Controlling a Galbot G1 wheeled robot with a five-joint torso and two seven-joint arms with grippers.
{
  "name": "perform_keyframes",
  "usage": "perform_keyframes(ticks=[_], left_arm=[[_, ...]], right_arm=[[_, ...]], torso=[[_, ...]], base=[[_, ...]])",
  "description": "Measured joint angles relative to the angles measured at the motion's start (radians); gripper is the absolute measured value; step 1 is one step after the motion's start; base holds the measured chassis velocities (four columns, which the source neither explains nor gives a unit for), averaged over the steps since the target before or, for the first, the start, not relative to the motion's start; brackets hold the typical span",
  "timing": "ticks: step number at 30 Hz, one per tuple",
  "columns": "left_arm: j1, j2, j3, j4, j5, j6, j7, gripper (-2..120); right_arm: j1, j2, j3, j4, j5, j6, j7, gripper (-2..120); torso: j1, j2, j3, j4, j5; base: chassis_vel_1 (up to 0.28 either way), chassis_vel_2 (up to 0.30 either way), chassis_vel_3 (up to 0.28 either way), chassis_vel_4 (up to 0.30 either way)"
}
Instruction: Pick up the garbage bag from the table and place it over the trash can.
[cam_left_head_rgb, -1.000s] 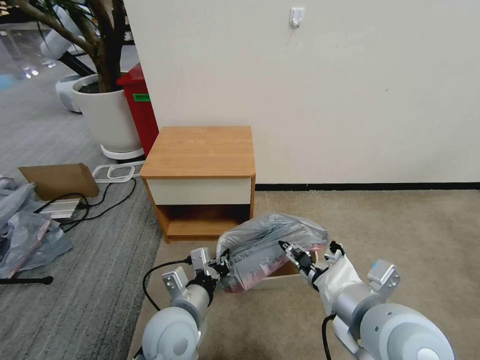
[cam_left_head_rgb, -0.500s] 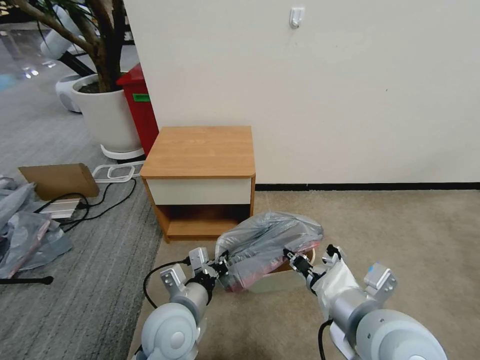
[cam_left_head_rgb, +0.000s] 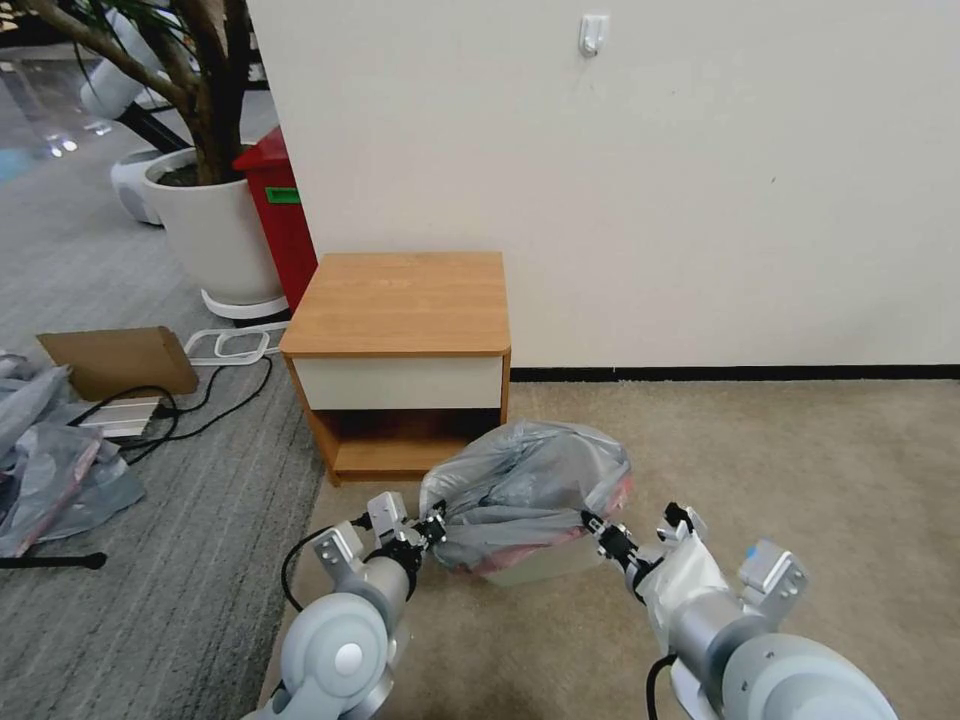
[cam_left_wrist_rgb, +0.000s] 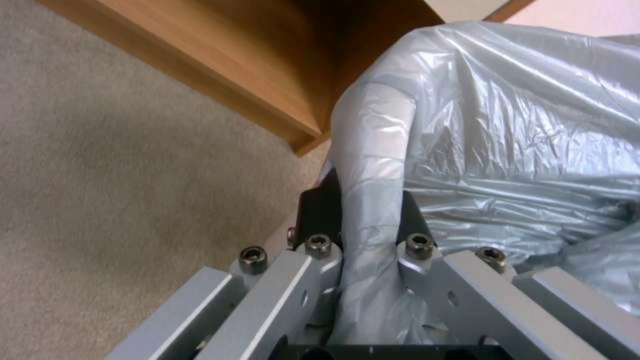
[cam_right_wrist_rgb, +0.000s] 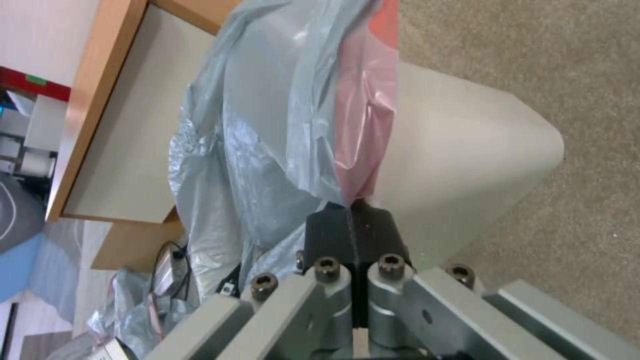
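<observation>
Left end effector (cam_left_head_rgb: 432, 523) and right end effector (cam_left_head_rgb: 592, 528), each clamped on the garbage bag's (cam_left_head_rgb: 530, 480) rim, hold it draped over the trash can (cam_left_head_rgb: 535, 565) beside the surface (cam_left_head_rgb: 400, 300); seating the rim remains.

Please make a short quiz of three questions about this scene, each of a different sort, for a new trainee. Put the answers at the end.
1. True or false: the garbage bag lies flat on top of the table.
2. Multiple choice: where does the trash can stand? A) on the table's shelf B) on the beige carpet in front of the table C) beside the white plant pot
3. Fill in: the left end effector and the right end effector are each shut on the ____.

Key: 1 false, it is draped over the trash can. 2 B. 3 garbage bag.
</observation>
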Motion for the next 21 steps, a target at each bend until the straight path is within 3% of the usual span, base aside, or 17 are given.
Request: perform_keyframes(ticks=[10,16,21], left_arm=[[0.000,-0.001,-0.035,0.013,-0.032,0.012,0.003,4],[-0.002,0.000,-0.036,0.016,-0.034,0.024,0.031,4],[-0.004,0.005,-0.046,0.015,-0.051,0.026,0.032,4]], right_arm=[[-0.027,-0.006,0.009,0.000,-0.030,-0.019,-0.088,0],[-0.057,-0.016,0.053,0.000,-0.091,-0.092,-0.320,0],[-0.081,-0.027,0.093,0.000,-0.098,-0.115,-0.373,0]], torso=[[0.000,0.000,0.000,0.0000,0.0000],[0.000,0.000,0.000,0.0000,0.0000],[0.000,0.000,0.000,0.0000,0.0000]], base=[[0.000,0.000,0.000,0.000],[0.000,0.000,0.000,0.000],[0.000,0.000,0.000,0.000]])
